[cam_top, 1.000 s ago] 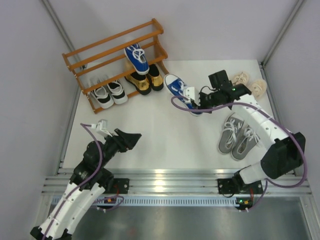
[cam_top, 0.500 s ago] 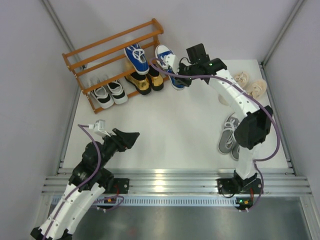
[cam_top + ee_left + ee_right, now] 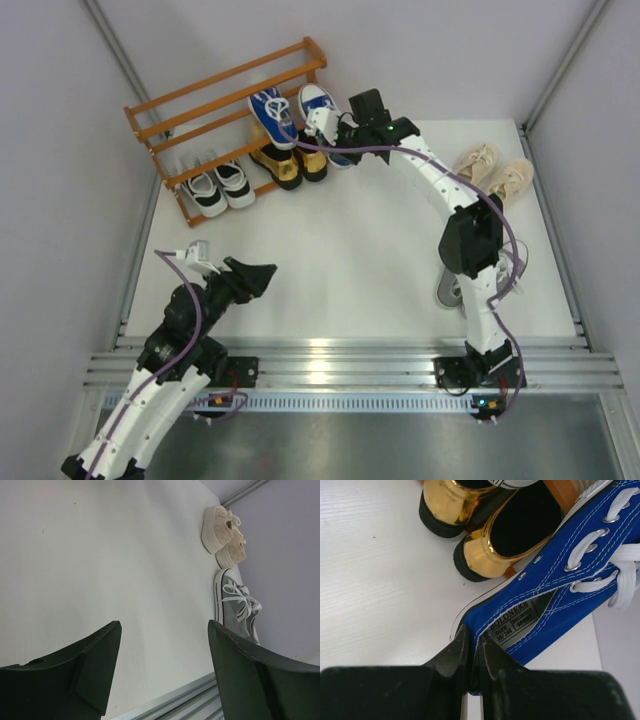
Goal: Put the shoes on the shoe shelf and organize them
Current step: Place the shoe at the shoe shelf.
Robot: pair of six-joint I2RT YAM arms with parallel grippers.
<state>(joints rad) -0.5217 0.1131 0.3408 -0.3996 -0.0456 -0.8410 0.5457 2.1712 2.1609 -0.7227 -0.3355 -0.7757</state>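
My right gripper [image 3: 342, 130] is shut on the heel of a blue canvas sneaker [image 3: 318, 108] and holds it at the right end of the orange-brown shoe shelf [image 3: 200, 95], beside the other blue sneaker [image 3: 272, 115] on a middle tier. In the right wrist view the gripper [image 3: 476, 652] pinches the heel rim of the blue sneaker [image 3: 560, 590] above the gold loafers [image 3: 485, 535]. The gold loafers [image 3: 288, 162] and black-and-white sneakers [image 3: 220, 187] sit on the bottom tier. My left gripper [image 3: 262, 276] is open and empty over the near left table; it also shows in the left wrist view [image 3: 165, 630].
Beige lace-ups [image 3: 496, 168] lie at the far right of the table, and also show in the left wrist view [image 3: 223, 527]. Grey sneakers [image 3: 237, 605] lie near the right arm, mostly hidden by it from above. Grey walls enclose the table; a metal rail [image 3: 330, 355] runs along its near edge.
My right gripper has carried the blue sneaker from the middle of the table up and left to the shelf's right end. The left arm has barely moved.
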